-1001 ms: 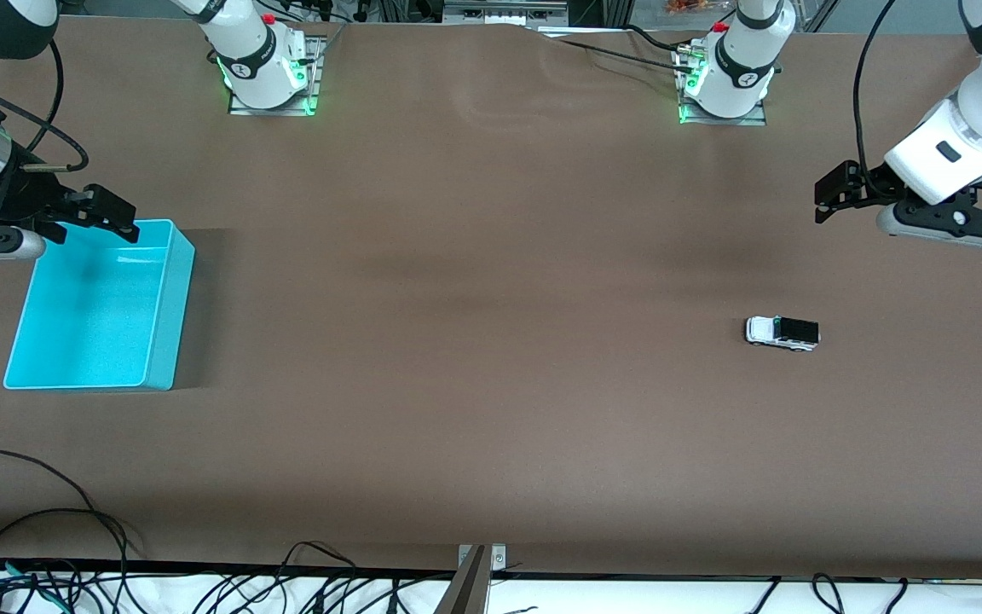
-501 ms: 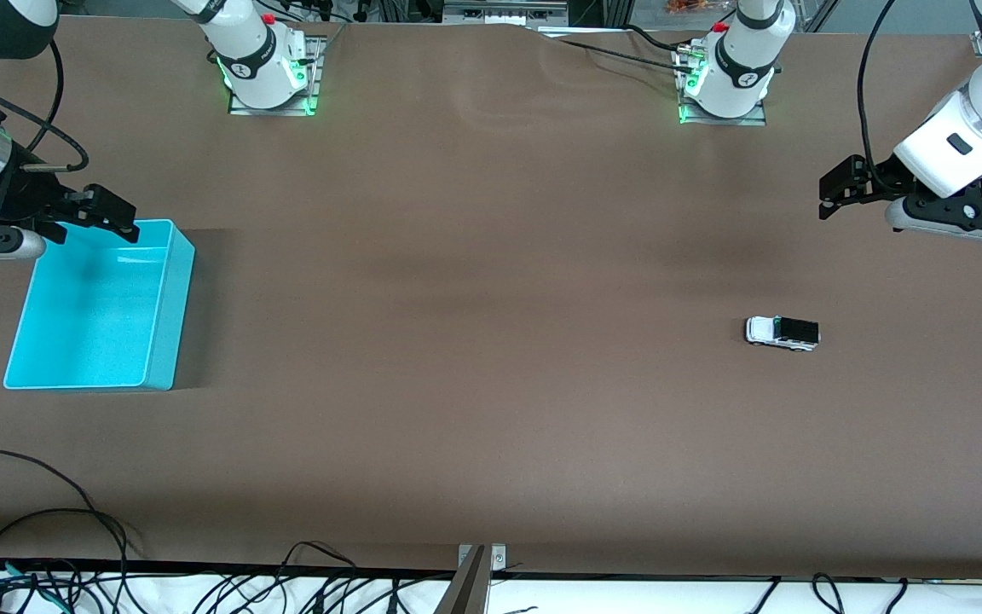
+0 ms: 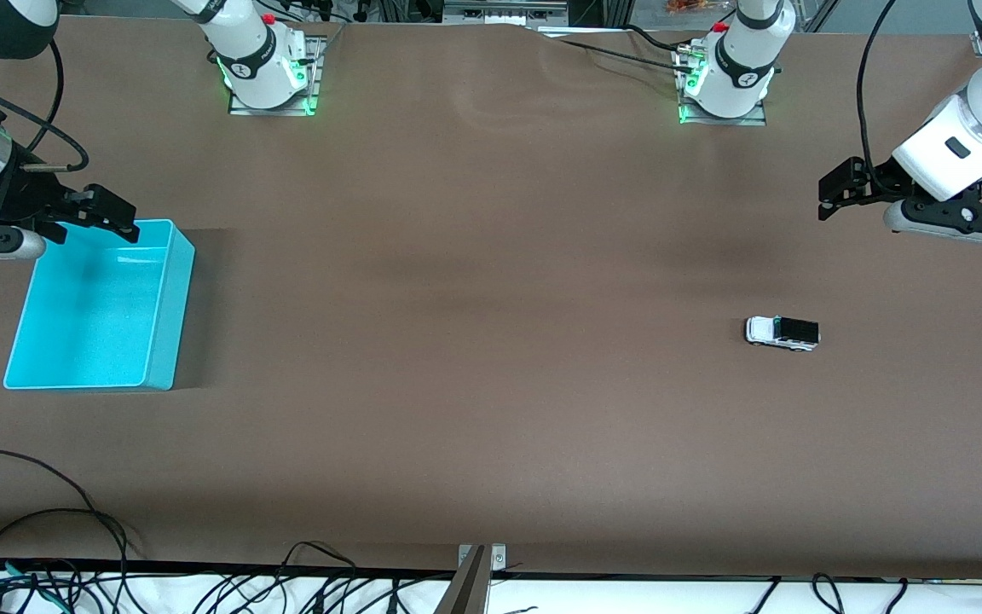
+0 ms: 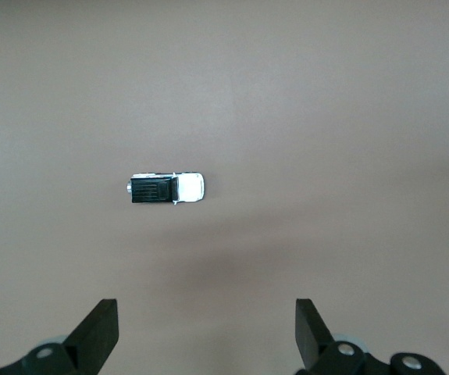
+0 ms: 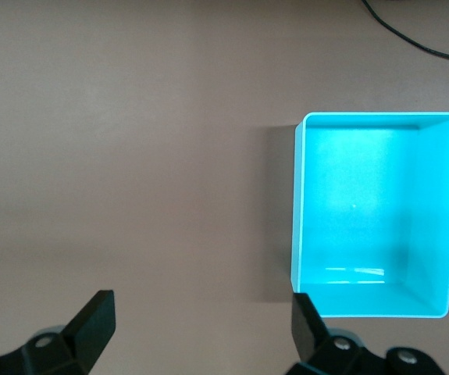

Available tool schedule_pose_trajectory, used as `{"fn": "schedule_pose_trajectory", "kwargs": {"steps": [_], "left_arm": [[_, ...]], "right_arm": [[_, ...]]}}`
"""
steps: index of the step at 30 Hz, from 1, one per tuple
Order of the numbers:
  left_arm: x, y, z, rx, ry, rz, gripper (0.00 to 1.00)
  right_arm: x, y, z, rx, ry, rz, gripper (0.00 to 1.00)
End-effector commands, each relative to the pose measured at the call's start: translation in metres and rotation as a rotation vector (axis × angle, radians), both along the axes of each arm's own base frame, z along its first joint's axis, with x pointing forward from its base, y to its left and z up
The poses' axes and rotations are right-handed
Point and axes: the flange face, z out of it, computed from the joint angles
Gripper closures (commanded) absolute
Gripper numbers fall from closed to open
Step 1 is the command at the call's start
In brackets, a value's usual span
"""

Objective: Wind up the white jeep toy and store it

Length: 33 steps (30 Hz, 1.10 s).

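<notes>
Right now the white jeep toy (image 3: 782, 333) stands on its wheels on the bare brown tabletop (image 3: 474, 358), toward the left arm's end and well away from every edge, roughly midway between the edge along the robots' bases and the edge nearest the front camera. Its black roof panel faces up, and in the left wrist view the toy (image 4: 166, 188) lies alone on the cloth with nothing touching it.

Up in the air, the left gripper (image 3: 832, 189) hangs over the tabletop close to the left arm's end edge, clear of the jeep; its two fingers (image 4: 99, 332) are spread wide apart and hold nothing.

At the right arm's end of the tabletop sits a turquoise bin (image 3: 163, 315), open side up, with only its own floor showing inside. The right gripper (image 3: 103, 213) hangs over the bin's corner nearest the bases, its fingers (image 5: 91, 324) likewise spread wide and carrying nothing; the right wrist view shows the bin (image 5: 298, 203) from above, apart from those fingers.

Black cables (image 3: 31, 512) trail along the tabletop's edge nearest the front camera
</notes>
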Motion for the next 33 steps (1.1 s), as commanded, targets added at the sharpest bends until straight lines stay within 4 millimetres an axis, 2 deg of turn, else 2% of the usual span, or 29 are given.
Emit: {"fn": "schedule_pose_trajectory", "kwargs": {"steps": [1,33], "left_arm": [[-0.0020,0.0001,0.0063,-0.027,0.005,-0.013,0.00],[-0.0024,-0.0022,0.0046,-0.015,0.015,-0.022,0.00]], "right_arm": [[0.0008,0.0014,0.0054,0.000,0.001,0.013,0.00],[0.0008,0.0014,0.0054,0.000,0.001,0.013,0.00]]}}
